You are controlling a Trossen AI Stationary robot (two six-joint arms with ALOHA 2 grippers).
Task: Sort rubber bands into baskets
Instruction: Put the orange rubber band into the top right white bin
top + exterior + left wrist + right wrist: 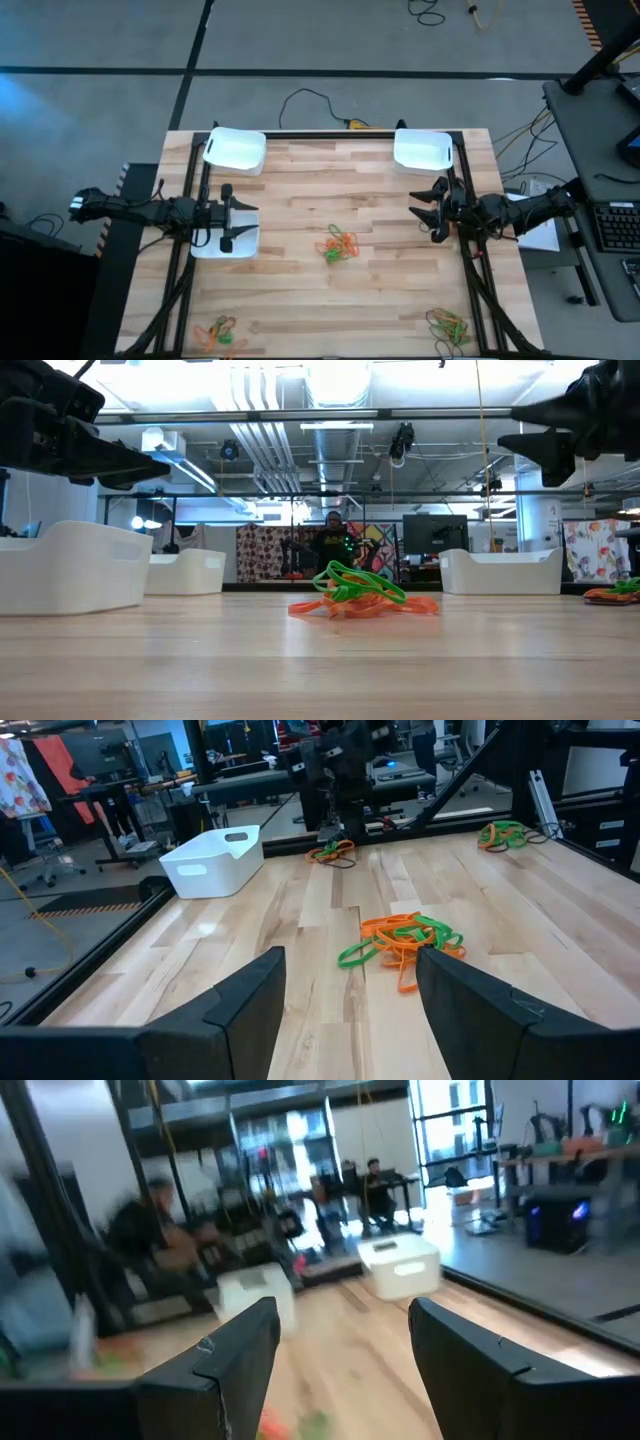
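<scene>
A tangle of orange and green rubber bands lies at the table's middle. More piles lie at the near left and near right. White baskets stand at the far left, at the far right, and at the left edge. My left gripper hangs open above the left-edge basket, pointing level toward the middle pile. My right gripper hangs open at the right side, well above the table, holding nothing.
Black frame rails run along the table's left, right and far edges. A further small pile of bands lies near the right arm's foot. Bare wood lies between the middle pile and the baskets. A person sits in the room behind.
</scene>
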